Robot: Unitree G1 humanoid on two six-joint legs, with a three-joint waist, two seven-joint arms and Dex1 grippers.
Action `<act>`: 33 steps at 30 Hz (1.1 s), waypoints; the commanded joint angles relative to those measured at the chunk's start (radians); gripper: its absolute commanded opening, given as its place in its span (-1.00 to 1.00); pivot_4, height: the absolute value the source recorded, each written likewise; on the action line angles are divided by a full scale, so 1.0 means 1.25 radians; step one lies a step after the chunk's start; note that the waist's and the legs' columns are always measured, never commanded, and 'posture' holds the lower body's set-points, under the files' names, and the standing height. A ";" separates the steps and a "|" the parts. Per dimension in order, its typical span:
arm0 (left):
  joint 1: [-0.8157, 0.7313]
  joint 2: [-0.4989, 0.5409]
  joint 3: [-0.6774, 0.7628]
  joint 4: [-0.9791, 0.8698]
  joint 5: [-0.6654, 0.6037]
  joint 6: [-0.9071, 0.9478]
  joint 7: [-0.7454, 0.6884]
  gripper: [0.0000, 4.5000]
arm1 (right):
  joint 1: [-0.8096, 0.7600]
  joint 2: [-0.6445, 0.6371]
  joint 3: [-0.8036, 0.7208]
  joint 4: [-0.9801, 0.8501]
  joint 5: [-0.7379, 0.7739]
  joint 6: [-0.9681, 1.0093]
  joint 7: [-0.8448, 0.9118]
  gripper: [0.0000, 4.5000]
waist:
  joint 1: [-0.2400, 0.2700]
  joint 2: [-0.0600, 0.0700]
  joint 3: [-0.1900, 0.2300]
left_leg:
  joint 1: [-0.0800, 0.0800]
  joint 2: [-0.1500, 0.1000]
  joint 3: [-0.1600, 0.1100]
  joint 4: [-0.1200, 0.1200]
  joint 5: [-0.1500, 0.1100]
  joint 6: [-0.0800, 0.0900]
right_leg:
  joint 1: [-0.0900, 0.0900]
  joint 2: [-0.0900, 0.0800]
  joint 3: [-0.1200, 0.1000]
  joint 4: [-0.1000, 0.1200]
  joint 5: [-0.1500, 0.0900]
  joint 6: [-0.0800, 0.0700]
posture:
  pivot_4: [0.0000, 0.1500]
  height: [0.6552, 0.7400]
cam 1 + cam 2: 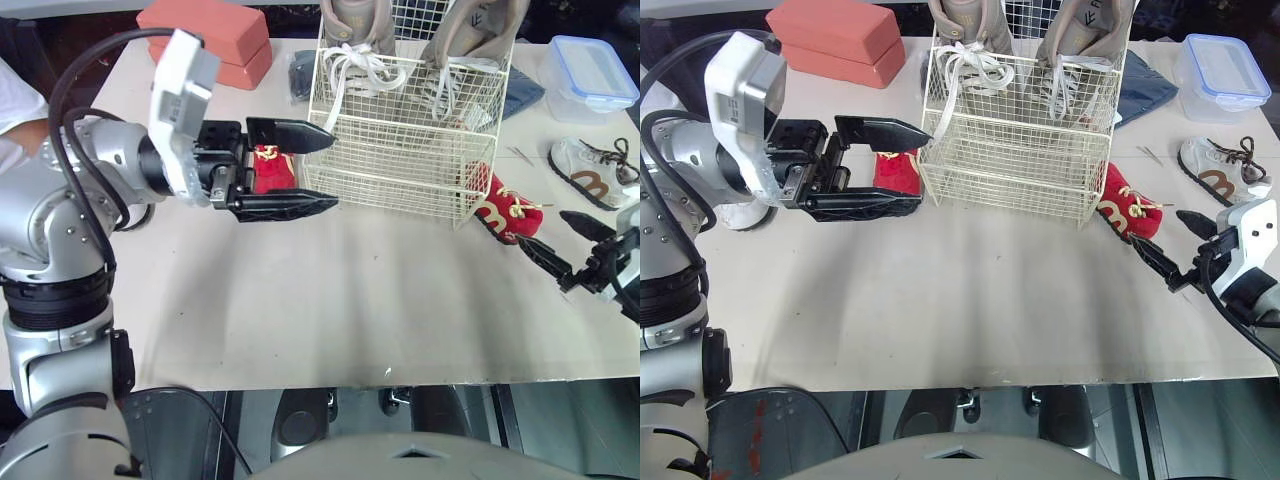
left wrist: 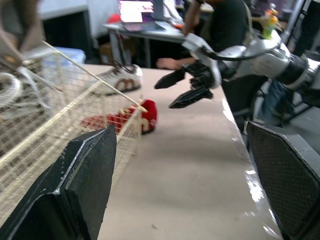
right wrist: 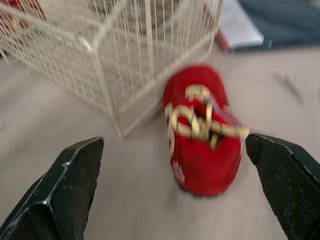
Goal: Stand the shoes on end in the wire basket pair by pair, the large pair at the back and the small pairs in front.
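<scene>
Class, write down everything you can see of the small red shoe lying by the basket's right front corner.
The red shoe is small and rounded, cloth-like, with pale gold laces tied over its tongue and a small white mark on its side. It lies on the table, not on end, close beside the basket corner; whether they touch cannot be told. The open right end effector points at it, a finger to each side, not touching it.
</scene>
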 commanded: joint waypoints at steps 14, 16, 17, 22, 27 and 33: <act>-0.008 0.043 -0.008 -0.043 -0.010 0.002 0.003 1.00 | -0.151 0.011 0.110 0.213 -0.122 -0.110 0.060 0.03 | 0.000 0.002 0.001 | 0.000 0.000 0.000 -0.001 0.000 0.000 | 0.000 0.000 0.000 0.000 0.000 0.000 | 1.00 -0.27; -0.005 0.043 -0.010 -0.040 -0.005 -0.004 -0.003 1.00 | -0.149 0.010 0.108 0.214 -0.136 -0.121 0.058 -0.36 | -0.001 0.002 0.001 | 0.000 0.000 0.000 -0.001 0.000 0.000 | 0.000 0.000 0.000 0.000 0.000 0.000 | 1.00 -0.27; -0.004 0.042 -0.012 -0.039 -0.002 -0.007 -0.005 1.00 | -0.147 0.010 0.104 0.212 -0.137 -0.123 0.059 -0.62 | -0.001 0.002 0.001 | 0.000 0.000 0.000 -0.001 0.000 0.000 | 0.000 0.000 0.000 0.000 0.000 0.000 | 1.00 -0.27; -0.006 0.043 -0.017 -0.029 0.004 -0.016 -0.017 1.00 | -0.103 -0.024 0.003 0.139 -0.097 -0.101 0.068 -1.00 | 0.002 0.003 0.002 | 0.000 0.000 0.000 -0.001 0.000 0.000 | 0.000 0.000 0.000 0.000 0.000 0.000 | 1.00 -0.27; -0.002 0.044 -0.027 -0.016 0.015 -0.032 -0.041 1.00 | -0.068 -0.110 -0.187 0.064 -0.036 -0.087 0.126 -1.00 | 0.002 0.006 0.004 | 0.000 -0.001 0.000 -0.001 0.000 0.000 | 0.000 -0.001 0.000 -0.001 0.000 0.000 | 1.00 -0.27; -0.026 0.041 -0.045 0.037 0.044 -0.064 -0.081 1.00 | -0.155 -0.173 -0.255 0.003 -0.002 -0.178 0.184 -1.00 | -0.002 0.007 0.004 | 0.001 0.000 0.000 -0.002 0.000 0.000 | 0.000 0.001 0.000 -0.001 0.000 0.000 | 1.00 -0.27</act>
